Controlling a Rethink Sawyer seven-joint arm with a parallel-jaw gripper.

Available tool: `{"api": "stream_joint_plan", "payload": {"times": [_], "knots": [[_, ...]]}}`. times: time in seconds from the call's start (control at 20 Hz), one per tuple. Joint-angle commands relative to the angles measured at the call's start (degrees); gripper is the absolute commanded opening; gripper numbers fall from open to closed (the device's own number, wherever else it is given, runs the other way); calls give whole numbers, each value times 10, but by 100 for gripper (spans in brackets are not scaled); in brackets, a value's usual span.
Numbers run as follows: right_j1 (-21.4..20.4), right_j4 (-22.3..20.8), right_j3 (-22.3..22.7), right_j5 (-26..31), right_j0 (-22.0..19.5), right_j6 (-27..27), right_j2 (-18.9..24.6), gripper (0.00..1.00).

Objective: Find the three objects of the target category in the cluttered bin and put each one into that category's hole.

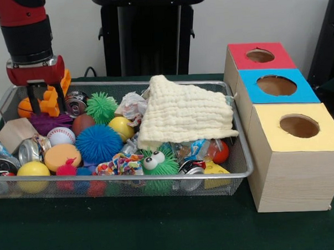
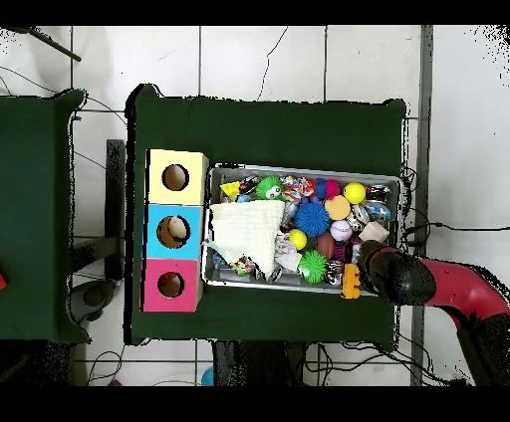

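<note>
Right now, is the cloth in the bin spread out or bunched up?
Spread out. The cream cloth lies mostly flat over the toys in the bin, at the end nearest the boxes; the overhead view shows a broad, roughly square patch.

A dark green surface (image 1: 133,231) carried the bin (image 1: 130,179) of silver wire mesh, heaped with toys. Just beside the bin sat a pale wooden box (image 1: 294,180) with red, blue and yellow hole surrounds on top.
</note>
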Motion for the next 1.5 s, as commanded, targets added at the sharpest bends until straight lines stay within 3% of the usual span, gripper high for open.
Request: {"api": "stream_joint_plan", "payload": {"times": [0.05, 0.25, 0.75, 1.5], "knots": [[17, -24, -9, 12, 3, -66, 12, 100], [28, -57, -17, -12, 15, -64, -2, 100], [71, -82, -27, -51, 23, -19, -27, 100], [104, -70, -31, -50, 8, -28, -23, 100]]}}
